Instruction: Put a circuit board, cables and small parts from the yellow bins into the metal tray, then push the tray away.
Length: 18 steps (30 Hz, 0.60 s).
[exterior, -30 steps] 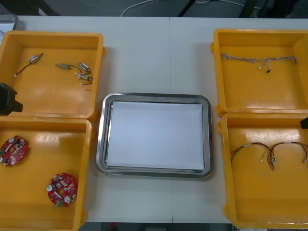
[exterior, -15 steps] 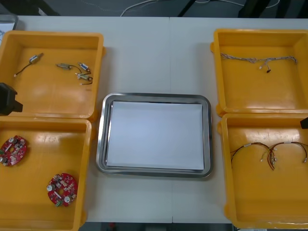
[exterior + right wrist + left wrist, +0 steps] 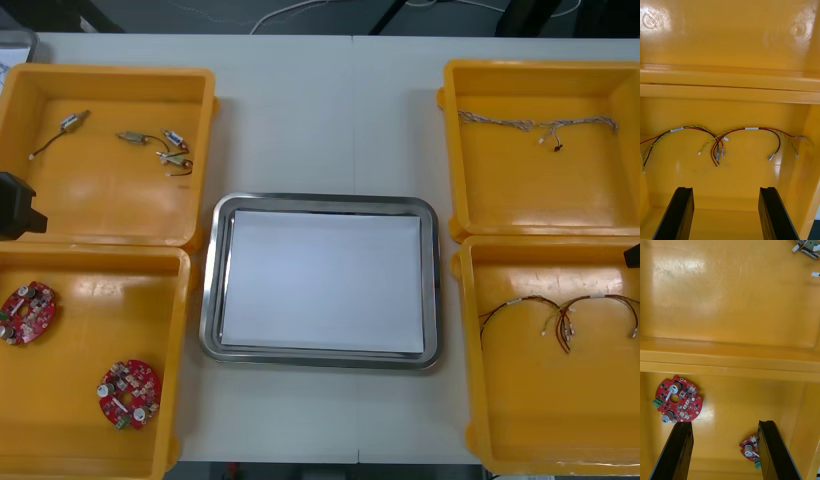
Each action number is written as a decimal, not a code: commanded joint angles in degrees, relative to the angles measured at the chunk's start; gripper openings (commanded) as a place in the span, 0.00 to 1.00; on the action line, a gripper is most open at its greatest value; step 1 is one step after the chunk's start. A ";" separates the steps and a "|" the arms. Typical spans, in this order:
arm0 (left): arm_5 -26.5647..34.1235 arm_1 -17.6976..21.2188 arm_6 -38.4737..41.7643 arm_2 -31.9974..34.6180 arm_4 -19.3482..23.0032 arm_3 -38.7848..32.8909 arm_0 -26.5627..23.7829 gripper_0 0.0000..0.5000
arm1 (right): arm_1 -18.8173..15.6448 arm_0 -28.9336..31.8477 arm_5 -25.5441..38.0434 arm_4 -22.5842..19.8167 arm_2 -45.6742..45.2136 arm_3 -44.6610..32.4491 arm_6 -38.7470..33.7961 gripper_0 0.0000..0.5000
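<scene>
Here's the table (image 3: 330, 120) from above, with the metal tray (image 3: 207, 300) lying at its middle, showing a bare white inside. Yellow bins are flanking it, two along each side edge.

At the far left corner, the far-left bin (image 3: 110, 205) is holding the small metal parts (image 3: 165, 150), which are scattered toward its far wall with thin leads trailing off them. At the near left corner, the near-left bin (image 3: 90, 330) is carrying two round red circuit boards (image 3: 129, 393). One is lying close to the bin's outer wall and the other is nearer the table's near edge.

The left pincer (image 3: 725, 423) is hanging over that near-left bin with its black fingers (image 3: 681, 450) standing well apart and gripping nothing. In its wrist view, one board is showing just past one fingertip and the other is peeking out right beside the opposite finger. The small metal parts are lying beyond the wall between the two bins.

Across the table, the far-right bin (image 3: 540, 190) is holding a twisted cable (image 3: 535, 123) stretched along its far wall. The near-right bin (image 3: 560, 410) is holding the red and yellow cables (image 3: 560, 315), which are looping in two arcs across its floor.

The right pincer (image 3: 727, 189) is hovering over that near-right bin, fingers spread wide with nothing between them. The cables are lying a little beyond its fingertips, apart from them.
</scene>
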 commanded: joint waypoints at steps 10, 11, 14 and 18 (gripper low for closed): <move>-0.51 -0.50 -3.47 -0.51 -0.49 -0.49 -1.71 1.00 | 0.54 0.65 0.30 -0.27 -1.89 -0.02 -2.33 1.00; -0.51 -0.50 -3.47 -0.51 -0.49 -0.49 -1.71 1.00 | 0.54 0.65 0.30 -0.27 -1.89 -0.02 -2.33 1.00; -0.51 -0.50 -3.47 -0.51 -0.49 -0.49 -1.71 1.00 | 0.54 0.65 0.30 -0.27 -1.89 -0.02 -2.33 1.00; -0.51 -0.50 -3.47 -0.51 -0.49 -0.49 -1.71 1.00 | 0.54 0.65 0.30 -0.27 -1.89 -0.02 -2.33 1.00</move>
